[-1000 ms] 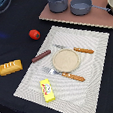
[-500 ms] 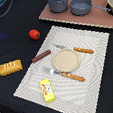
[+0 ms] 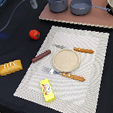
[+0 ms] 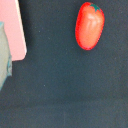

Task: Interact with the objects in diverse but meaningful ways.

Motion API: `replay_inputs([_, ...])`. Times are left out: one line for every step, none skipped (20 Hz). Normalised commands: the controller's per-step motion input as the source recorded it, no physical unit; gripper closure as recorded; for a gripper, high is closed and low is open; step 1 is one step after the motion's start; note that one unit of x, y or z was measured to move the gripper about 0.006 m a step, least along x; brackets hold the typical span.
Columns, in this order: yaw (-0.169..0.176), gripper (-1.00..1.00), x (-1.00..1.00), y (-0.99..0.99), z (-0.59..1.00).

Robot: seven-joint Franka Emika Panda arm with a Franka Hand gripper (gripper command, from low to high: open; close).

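Four small toy foods show in the exterior view, but the wrist view shows only one of them. That one is the red round tomato (image 4: 89,26), seen close up on the dark surface (image 4: 65,90), with its long side running up and down in the frame and a small green top at its upper end. In the exterior view the tomato (image 3: 34,34) sits at the upper left, just off the pale striped mat (image 3: 93,63). The dark brown sausage (image 3: 41,56) lies on the mat's left edge, tilted up to the right. The orange-yellow scored bread loaf (image 3: 10,67) lies on the dark surface at the far left, pointing sideways. The yellow rectangular block with red marks (image 3: 47,90) lies low on the mat, pointing mostly up and down. The arm (image 3: 32,0) is only a blurry bit at the top left, above the tomato. The jaws stand open.
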Motion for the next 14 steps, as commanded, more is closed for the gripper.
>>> replay_inputs([-0.011,-1.0,0.21,0.0,-0.31])
replay_inputs([-0.018,-1.0,0.25,0.0,-0.21])
replay_inputs([-0.021,-1.0,0.16,-0.03,-0.18])
replay_inputs([-0.041,-1.0,0.0,-0.07,-0.27])
replay_inputs([-0.036,-1.0,0.12,0.0,-0.31])
replay_inputs([-0.033,-1.0,0.04,-0.05,-0.29])
replay_inputs([-0.046,-1.0,-0.14,-0.28,-0.44])
replay_inputs([-0.05,-1.0,-0.16,-0.3,-0.55])
replay_inputs([-0.046,-1.0,-0.08,-0.22,-0.56])
replay_inputs([-0.044,-1.0,-0.16,-0.3,-0.43])
replay_inputs([-0.058,-1.0,-0.31,-0.35,-0.45])
replay_inputs([-0.061,-1.0,-0.33,-0.31,-0.51])
replay_inputs([-0.059,-1.0,-0.3,-0.25,-0.51])
replay_inputs([-0.059,-1.0,-0.37,-0.3,-0.47])
